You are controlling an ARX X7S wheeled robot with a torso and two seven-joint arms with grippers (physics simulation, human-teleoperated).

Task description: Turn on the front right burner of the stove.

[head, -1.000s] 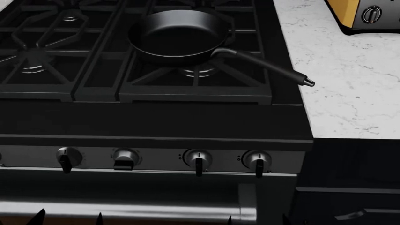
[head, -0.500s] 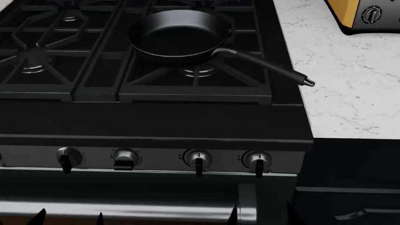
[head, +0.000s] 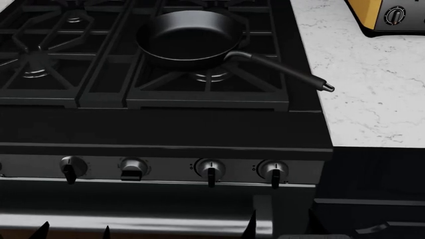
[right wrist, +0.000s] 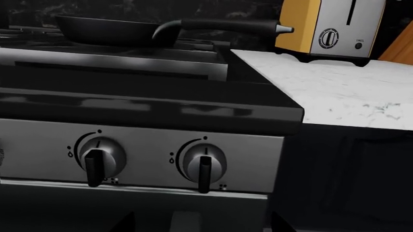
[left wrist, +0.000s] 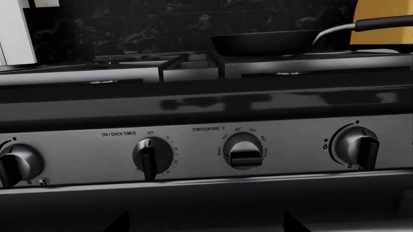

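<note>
In the head view the stove (head: 166, 124) fills the frame, with black grates on top. The front right burner (head: 211, 76) shows under the grate spokes, just in front of a black frying pan (head: 189, 37). The steel knob strip holds several knobs; the two rightmost knobs (head: 210, 170) (head: 273, 171) point down. My left gripper (head: 73, 234) and right gripper (head: 280, 231) show only as dark fingertips at the bottom edge, both open and empty, below the knobs. The right wrist view faces the two rightmost knobs (right wrist: 100, 157) (right wrist: 203, 162) with the right gripper (right wrist: 203, 227) apart from them. The left gripper (left wrist: 206, 227) faces the temperature knob (left wrist: 245, 151).
The pan's handle (head: 285, 72) reaches out over the white marble counter (head: 359, 89) at the right. A yellow toaster (head: 388, 17) stands at the back right. The steel bar handle (head: 133, 221) runs under the knobs. A dark cabinet front (head: 371, 199) lies right of the stove.
My right gripper's fingertips have risen a little further into the bottom of the head view. Knobs, pan and left gripper have not moved.
</note>
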